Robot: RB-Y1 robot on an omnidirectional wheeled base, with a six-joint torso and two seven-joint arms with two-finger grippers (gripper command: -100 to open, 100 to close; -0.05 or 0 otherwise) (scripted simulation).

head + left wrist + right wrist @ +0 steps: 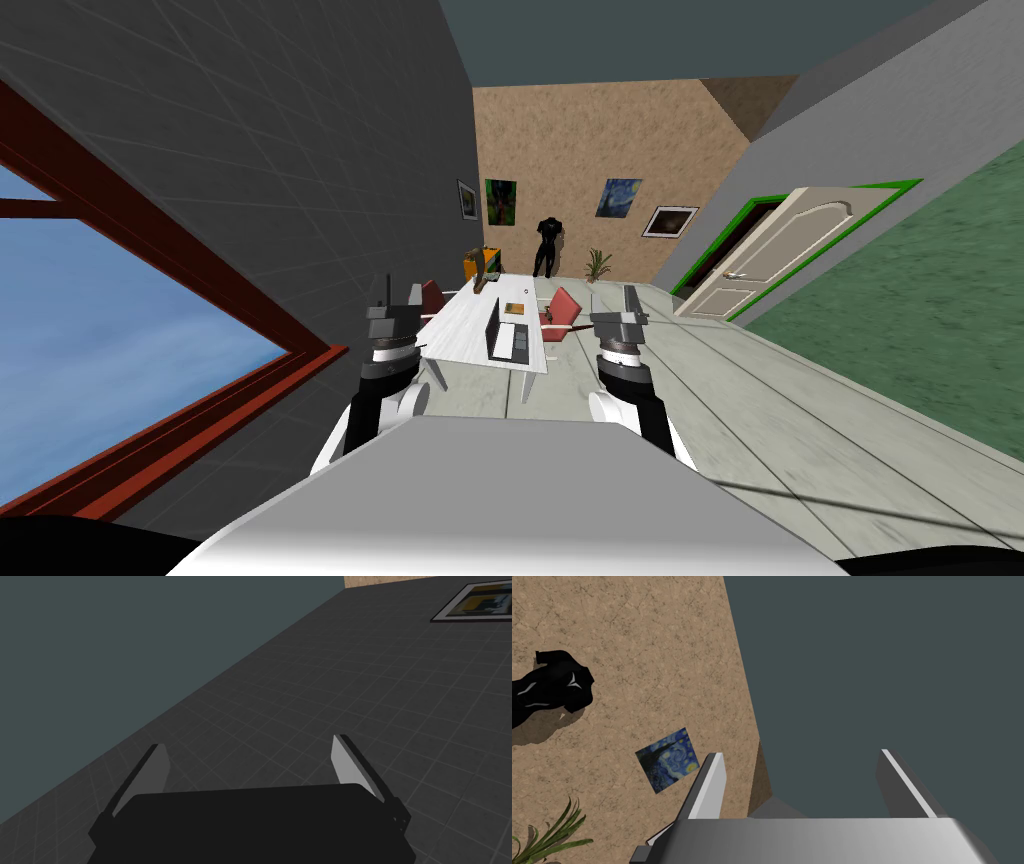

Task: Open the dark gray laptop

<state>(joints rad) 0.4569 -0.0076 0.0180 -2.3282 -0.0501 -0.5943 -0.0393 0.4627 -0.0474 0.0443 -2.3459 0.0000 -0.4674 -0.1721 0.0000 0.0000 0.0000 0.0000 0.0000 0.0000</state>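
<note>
A dark gray laptop (508, 340) sits on the near end of a long white table (462, 322) ahead of me. Its lid looks raised beside the keyboard. My left gripper (388, 296) is held up short of the table's near left corner, fingers pointing upward. In the left wrist view that gripper (250, 763) is open with nothing between its fingers. My right gripper (630, 298) is raised to the right of the table, beyond the laptop's side. In the right wrist view it (807, 776) also stands open and holds nothing. Neither gripper touches the laptop.
Red chairs (563, 310) stand on both sides of the table, and small items (514, 307) lie further along it. A beige door (770, 255) in a green frame is at the right. A large window (120, 330) fills the near part of the left wall. A black mannequin (546, 246) and a plant (598, 264) stand at the far wall.
</note>
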